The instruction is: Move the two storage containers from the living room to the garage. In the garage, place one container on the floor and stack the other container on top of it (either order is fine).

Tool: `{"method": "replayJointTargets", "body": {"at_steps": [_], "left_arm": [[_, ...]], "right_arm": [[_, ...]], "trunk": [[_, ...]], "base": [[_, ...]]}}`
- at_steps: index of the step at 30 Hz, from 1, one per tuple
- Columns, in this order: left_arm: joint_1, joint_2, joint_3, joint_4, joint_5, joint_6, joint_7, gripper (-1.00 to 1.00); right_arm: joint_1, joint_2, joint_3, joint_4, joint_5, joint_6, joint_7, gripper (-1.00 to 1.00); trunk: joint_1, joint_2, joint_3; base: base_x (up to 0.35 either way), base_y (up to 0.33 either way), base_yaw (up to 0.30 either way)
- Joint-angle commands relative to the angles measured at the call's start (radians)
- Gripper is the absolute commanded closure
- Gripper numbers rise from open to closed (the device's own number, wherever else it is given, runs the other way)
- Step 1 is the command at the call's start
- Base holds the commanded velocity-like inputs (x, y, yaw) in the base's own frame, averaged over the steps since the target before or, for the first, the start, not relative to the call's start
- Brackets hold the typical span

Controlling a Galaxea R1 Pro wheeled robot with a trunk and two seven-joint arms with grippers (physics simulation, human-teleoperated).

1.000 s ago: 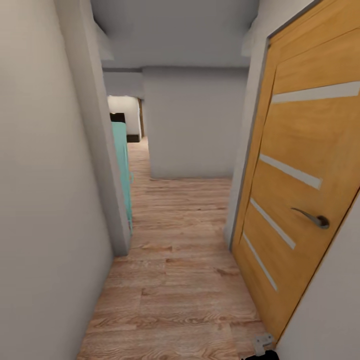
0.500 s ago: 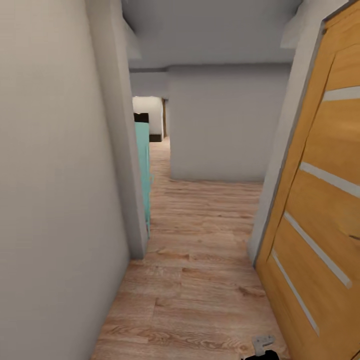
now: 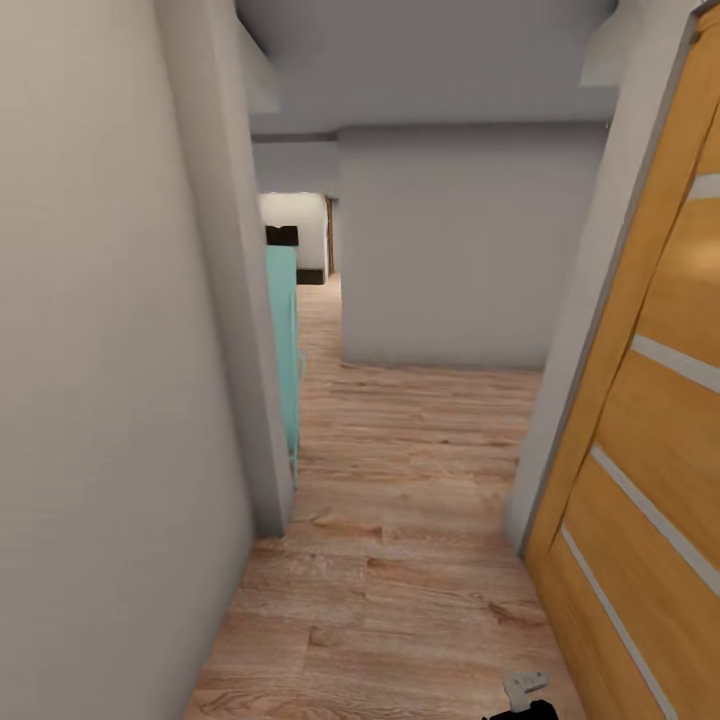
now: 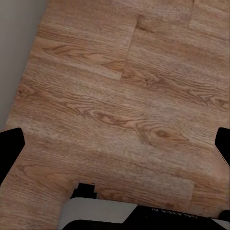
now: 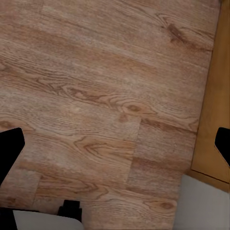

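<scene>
A home hallway: light wood-plank flooring (image 3: 400,520), plain beige walls (image 3: 100,400), an open oak interior door (image 3: 650,450) with pale inlaid strips, and a teal piece of furniture (image 3: 284,350) beyond.

Left wrist camera, looking down along the left gripper (image 4: 115,143). The two dark fingertips (image 4: 10,146) stand wide apart at opposite margins of the frame, with nothing between them. Directly beneath the gripper lies light wood-plank flooring (image 4: 120,96), its boards running crosswise to the fingers, with pronounced grain, knots and staggered end joints. Beyond one fingertip, a strip of pale grey wall (image 4: 17,43) meets the planks along a straight, slanted edge. Close behind the gripper, toward the wrist, a white and black part of the robot's body (image 4: 124,213) overlaps the flooring; faint lettering on it is too small to read.
</scene>
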State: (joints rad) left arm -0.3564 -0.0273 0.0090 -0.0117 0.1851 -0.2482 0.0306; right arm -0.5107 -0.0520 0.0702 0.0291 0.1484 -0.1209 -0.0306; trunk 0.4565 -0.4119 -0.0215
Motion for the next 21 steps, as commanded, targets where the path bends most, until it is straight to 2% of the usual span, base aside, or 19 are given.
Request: {"method": "replayJointTargets", "body": {"at_steps": [1, 4, 11, 21], "left_arm": [[-0.001, 0.000, 0.000, 0.001, 0.004, -0.003, 0.002, -1.00], [-0.001, 0.000, 0.000, 0.001, 0.004, -0.003, 0.002, -1.00], [-0.001, 0.000, 0.000, 0.001, 0.004, -0.003, 0.002, -1.00], [-0.001, 0.000, 0.000, 0.001, 0.004, -0.003, 0.002, -1.00]], "right_arm": [[-0.002, 0.000, 0.007, 0.003, 0.005, -0.005, -0.003, -1.00], [-0.002, 0.000, 0.007, 0.003, 0.005, -0.005, -0.003, -1.00], [-0.002, 0.000, 0.007, 0.003, 0.005, -0.005, -0.003, -1.00], [-0.002, 0.000, 0.007, 0.003, 0.005, -0.005, -0.003, -1.00]], "trunk": [[0.001, -0.002, -0.002], [0.001, -0.002, -0.002], [0.001, -0.002, -0.002], [0.001, -0.002, -0.002]], "base": [[0.328, 0.000, 0.000], [0.328, 0.000, -0.056], [0.328, 0.000, -0.177], [0.328, 0.000, -0.009]]}}
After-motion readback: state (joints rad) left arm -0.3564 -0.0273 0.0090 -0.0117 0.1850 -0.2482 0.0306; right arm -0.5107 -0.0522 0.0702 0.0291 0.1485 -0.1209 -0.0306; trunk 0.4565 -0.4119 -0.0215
